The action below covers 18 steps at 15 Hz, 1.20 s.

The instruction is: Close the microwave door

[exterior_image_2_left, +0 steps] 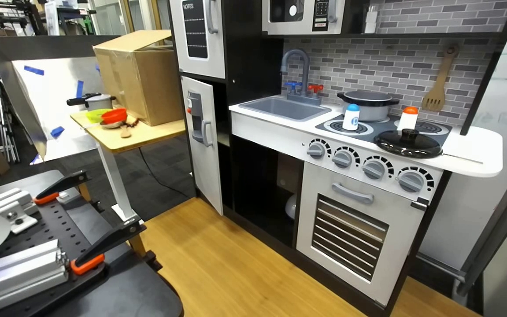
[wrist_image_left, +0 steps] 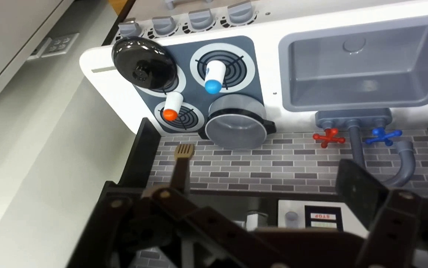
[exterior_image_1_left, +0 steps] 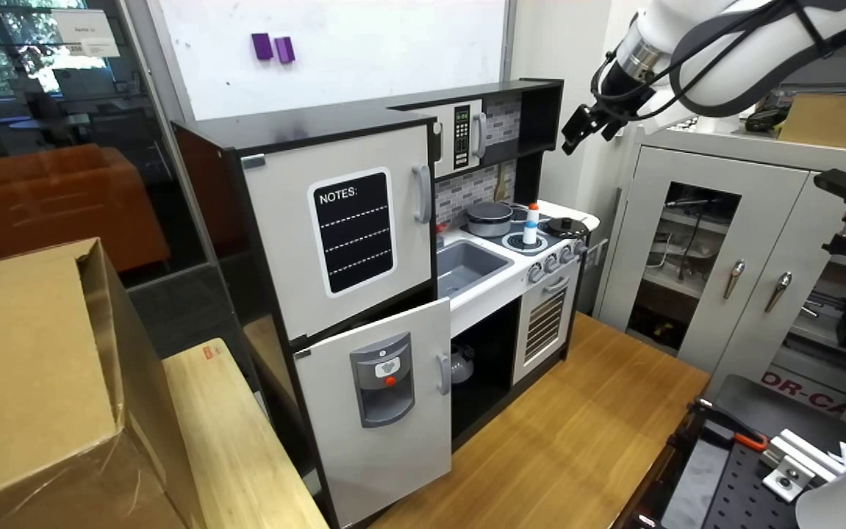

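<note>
The microwave door (exterior_image_2_left: 309,18) sits high on the toy kitchen (exterior_image_2_left: 266,132), just beside the upper fridge door (exterior_image_1_left: 298,228) with its NOTES panel (exterior_image_1_left: 355,231). It looks flush with the front and faces straight out, the same way as the oven door (exterior_image_2_left: 348,240). Its long axis runs level; its grey handle (exterior_image_1_left: 481,135) stands upright near the end farther from the upper fridge door. The wrist view shows it inverted, partly hidden by the gripper (wrist_image_left: 262,163), whose jaws are spread wide and hold nothing. In an exterior view the gripper is apart from the microwave door, past the end of the open shelf (exterior_image_1_left: 500,152). The lower fridge door (exterior_image_1_left: 386,455) stands ajar.
</note>
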### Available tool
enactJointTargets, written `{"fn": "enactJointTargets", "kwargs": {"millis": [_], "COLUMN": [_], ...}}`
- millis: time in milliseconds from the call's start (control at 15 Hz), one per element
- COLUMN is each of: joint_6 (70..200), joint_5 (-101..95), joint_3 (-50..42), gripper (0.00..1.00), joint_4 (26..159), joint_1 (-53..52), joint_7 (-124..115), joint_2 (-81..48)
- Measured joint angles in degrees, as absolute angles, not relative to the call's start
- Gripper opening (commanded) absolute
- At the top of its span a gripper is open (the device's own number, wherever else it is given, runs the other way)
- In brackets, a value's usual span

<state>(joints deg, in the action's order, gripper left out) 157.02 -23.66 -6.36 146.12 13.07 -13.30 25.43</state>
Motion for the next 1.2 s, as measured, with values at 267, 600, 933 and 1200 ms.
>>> {"fn": "enactJointTargets", "kwargs": {"millis": [267,600,933,1200], "joint_6": [158.05,158.54,159.59,159.53], "joint_5": [-19.57,-15.73,-13.93,-13.45], "joint_3": [-6.84,-6.84,-6.82,-6.36], "gripper": [1.0,1.0,1.0,1.0], "joint_4": [145.88,145.95,146.21,146.21], "joint_1": [14.1,14.17,14.18,14.74], "joint_7": [-11.5,-10.9,-10.88,-11.05], "joint_2": [29.45,31.02,31.02,31.01]}}
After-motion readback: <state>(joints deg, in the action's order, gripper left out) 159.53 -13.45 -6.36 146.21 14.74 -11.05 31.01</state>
